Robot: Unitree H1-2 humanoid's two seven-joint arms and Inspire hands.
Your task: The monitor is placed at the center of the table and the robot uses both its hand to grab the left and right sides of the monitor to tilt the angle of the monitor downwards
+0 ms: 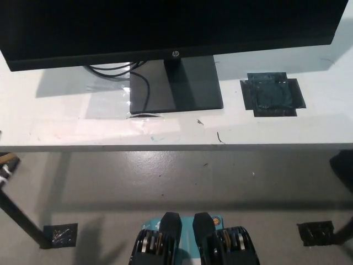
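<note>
The black monitor (pixel 165 25) fills the top of the head view, with its lower bezel and logo above the stand. Its dark stand base (pixel 176 83) rests on the white table (pixel 66 127), near the middle. Black cables (pixel 139 77) run down behind the screen to the left side of the base. Only a bit of my left hand shows in this picture, at the left edge, and nothing touches the monitor's sides.
A square patch of black tape (pixel 271 94) sits on the table right of the stand. The table's front edge crosses the picture at mid height, with grey floor below. Taped table feet (pixel 59 234) (pixel 315 232) stand at lower left and lower right. A dark shape (pixel 343 165) shows at the right edge.
</note>
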